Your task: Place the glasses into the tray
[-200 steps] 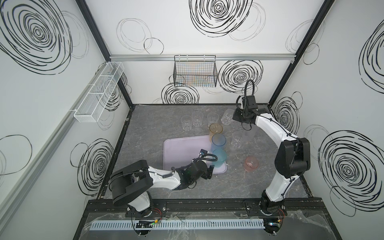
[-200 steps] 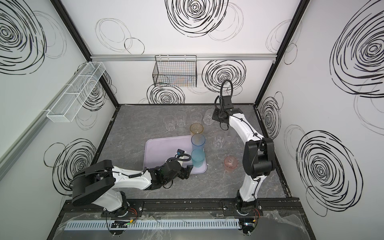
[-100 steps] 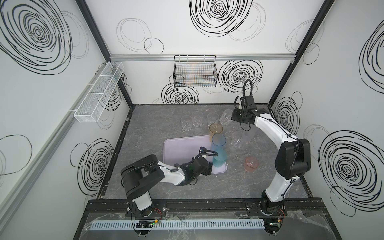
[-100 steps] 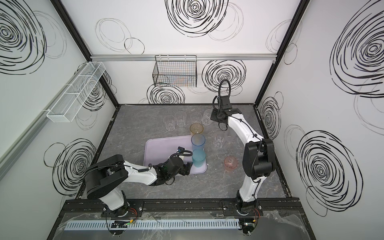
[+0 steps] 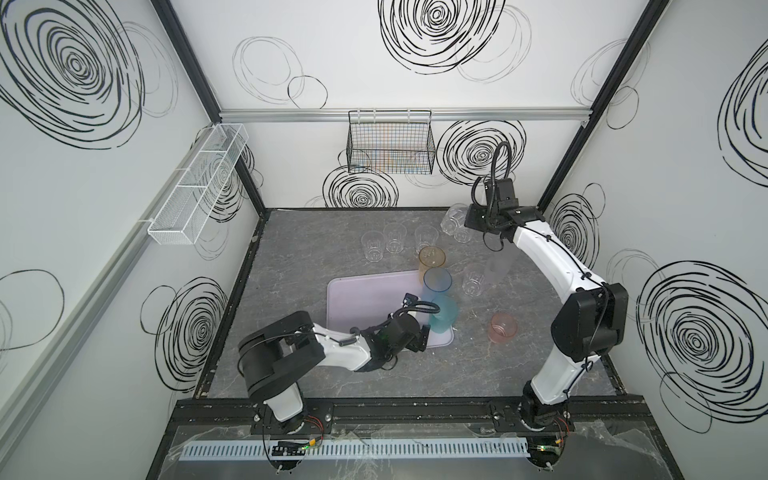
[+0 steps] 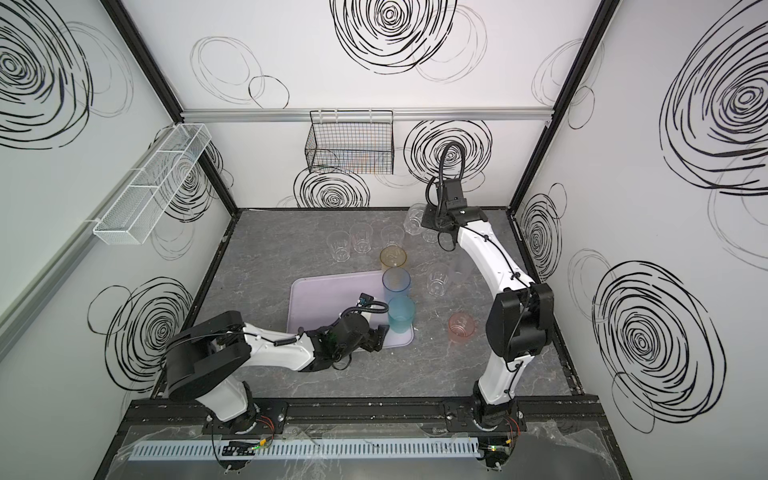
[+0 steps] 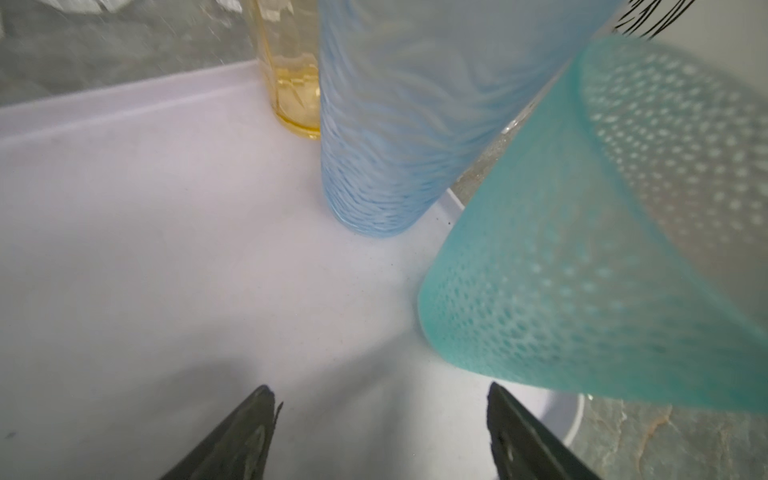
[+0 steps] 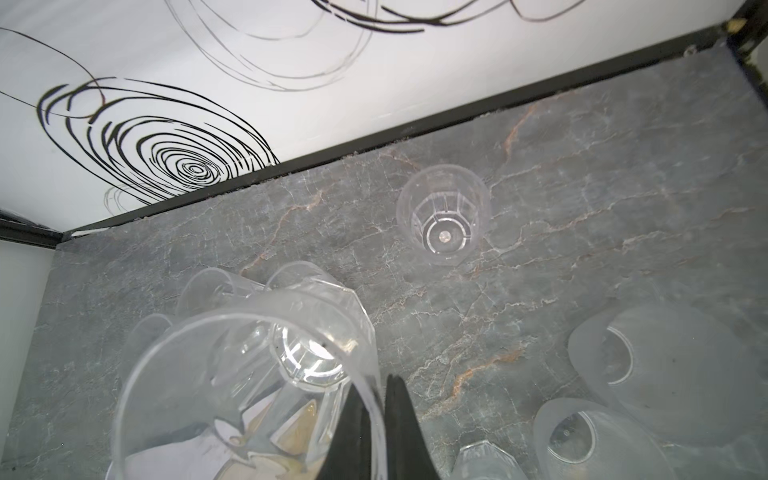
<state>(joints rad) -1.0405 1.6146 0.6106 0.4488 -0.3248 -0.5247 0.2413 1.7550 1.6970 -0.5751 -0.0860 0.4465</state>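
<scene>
Jaws of left gripper (image 7: 380, 390) spread wide over tray (image 5: 361, 295), right gripper (image 8: 374, 395) clamped on clear glass (image 8: 199, 395) above grey marbled tabletop (image 5: 299, 257), teal glass (image 5: 444, 316), blue glass (image 5: 437, 280), amber glass (image 5: 432, 257) along tray edge, walls (image 5: 374, 62) swirl-printed

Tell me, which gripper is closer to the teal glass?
Left. The left gripper is open beside the teal glass on the near corner of the tray. The right gripper is far away at the back of the table, shut on the rim of a clear glass.
</scene>
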